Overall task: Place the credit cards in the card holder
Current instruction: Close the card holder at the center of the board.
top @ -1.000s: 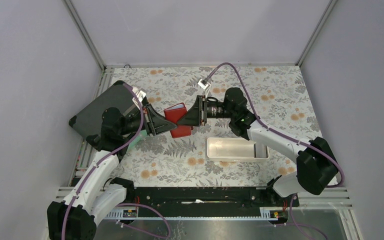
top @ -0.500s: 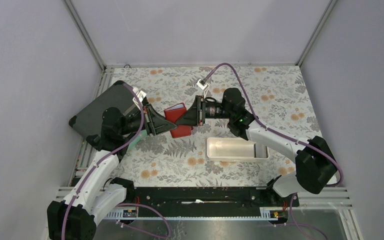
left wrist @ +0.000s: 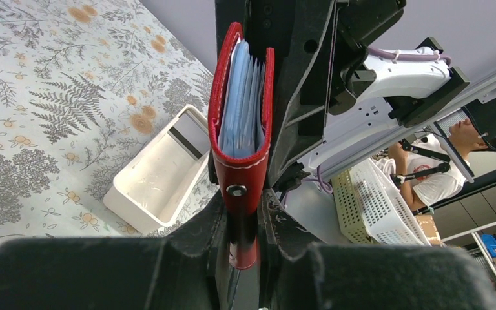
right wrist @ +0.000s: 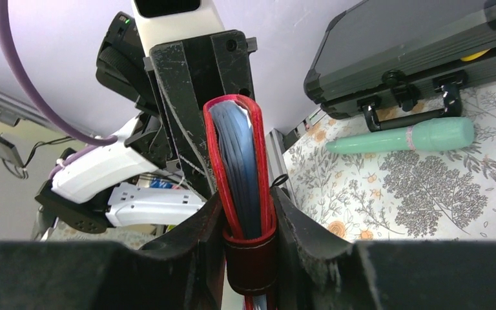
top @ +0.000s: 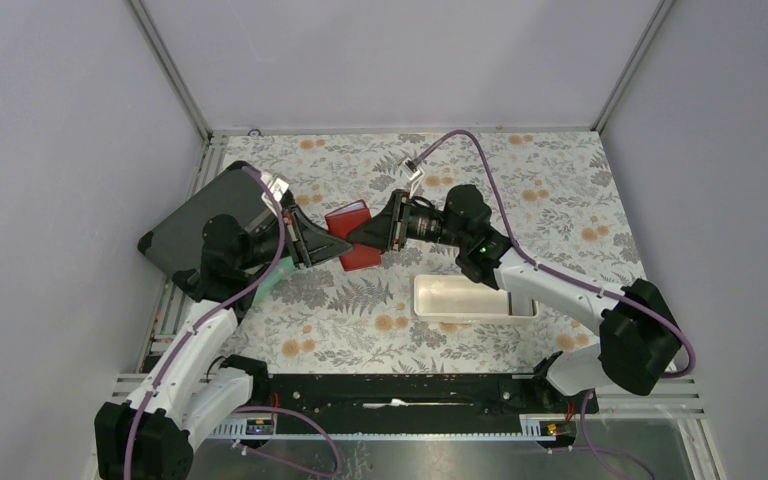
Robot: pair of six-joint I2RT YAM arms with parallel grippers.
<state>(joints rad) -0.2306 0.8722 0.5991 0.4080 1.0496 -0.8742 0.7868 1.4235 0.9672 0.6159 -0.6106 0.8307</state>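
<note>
one card holder [top: 352,238] (one tray [top: 460,298])

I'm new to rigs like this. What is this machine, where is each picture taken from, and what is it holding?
These are two robot arms bolted at the table's near edge. The wide picture looks down from above and behind them. The other two pictures come from a small camera on each wrist, so each shows its own fingers up close. The left gripper and the right gripper are both shut on the red card holder, which they hold between them above the floral table cover. Light blue cards sit inside it. On the table lie a white tray, a dark grey case and a mint-green pen-like stick beside the case.
</note>
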